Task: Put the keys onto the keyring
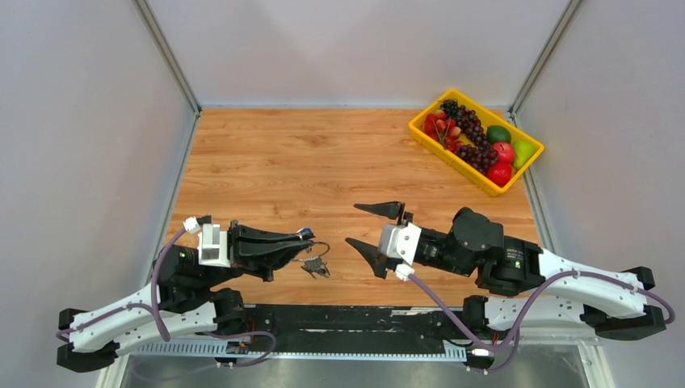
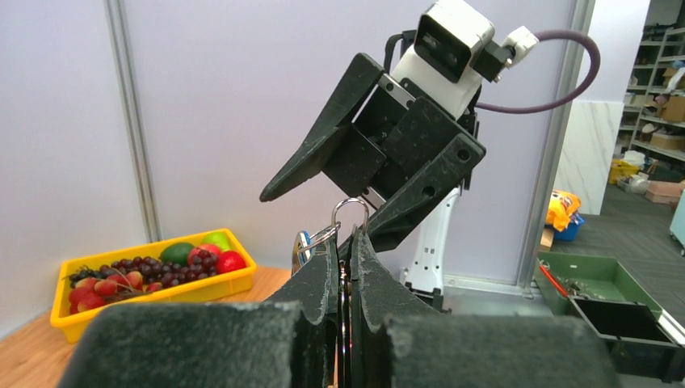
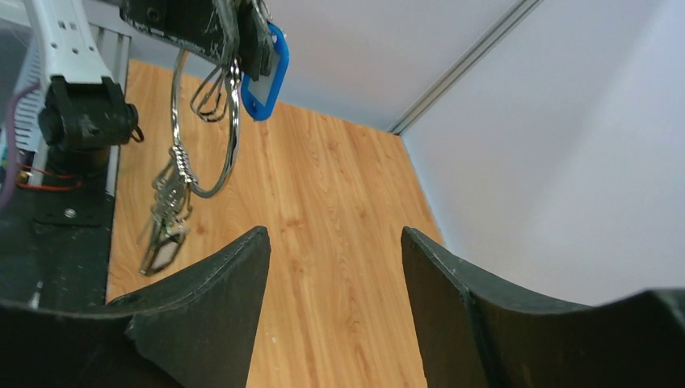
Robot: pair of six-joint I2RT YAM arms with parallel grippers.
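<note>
**A:** From above, where is your work?

**B:** Your left end effector point(image 1: 300, 241) is pinched shut on the ring point(image 1: 321, 246), over the near edge of the desk point(image 1: 323, 153), left of the middle. The keys point(image 1: 315, 267) dangle just under it; they hang well clear of the wood. Your right end effector point(image 1: 353, 225) is spread wide with nothing in it, just right of the ring. The fruit tray point(image 1: 476, 141) sits well apart, in the far right corner.

**A:** And the left wrist view?

**B:** The fingers meet on the wire. Only a small arc of it and a blue tag point(image 2: 300, 242) show above them. Your right end effector faces it from close by, jaws apart.

**A:** The right wrist?

**B:** The ring hangs as an open loop from the left fingers, with the bunch below it on a short link.

**A:** How will it handle?

**B:** I'd judge it light, stiff, springy and slick. Thin wire will likely twist in flat pads, and loose keys will swing. Take a key by its flat head or tag, not the blade. Keep the ring's free arc clear for threading.
</note>
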